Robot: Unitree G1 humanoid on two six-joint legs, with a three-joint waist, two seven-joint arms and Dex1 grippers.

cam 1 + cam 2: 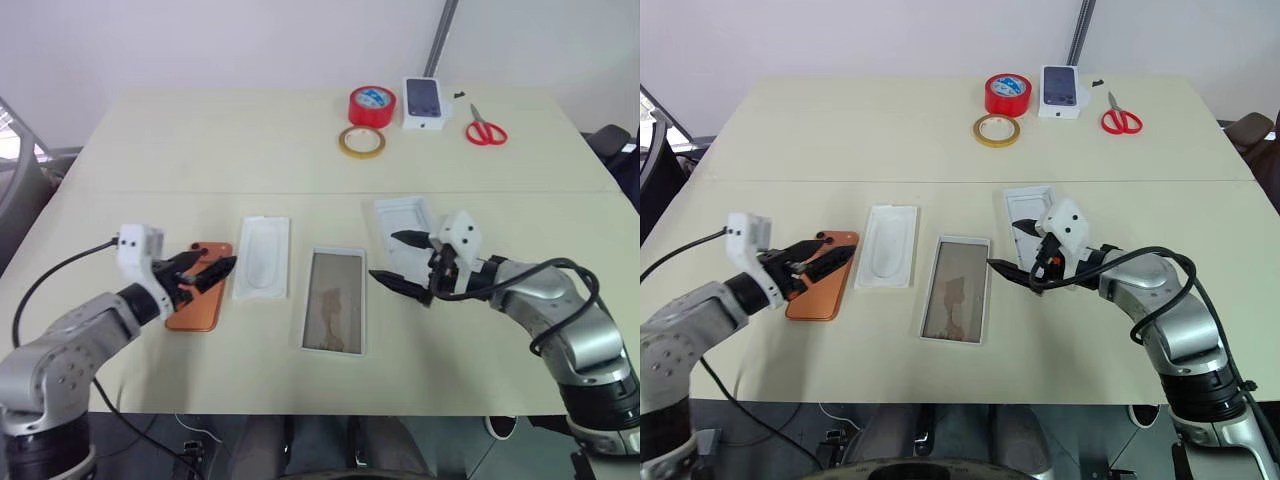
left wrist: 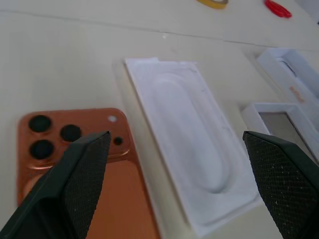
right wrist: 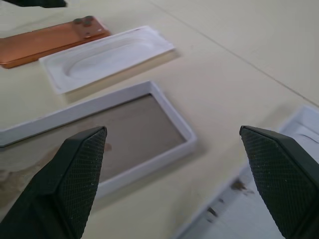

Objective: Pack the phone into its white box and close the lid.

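Jaws of both grippers are standing spread; the white box point(image 1: 335, 300) is lying empty, the lid point(image 1: 1025, 214) partly hidden behind the right gripper point(image 1: 1025, 252).

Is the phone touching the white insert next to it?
Apart. In the left wrist view a strip of bare table separates the phone from the insert; the head views show the same gap.

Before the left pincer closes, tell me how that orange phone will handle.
The phone looks rigid, so probably no flex. Its glossy back may slip between the fingers. It lies flat on the table, so the thin edges likely leave little to grab.
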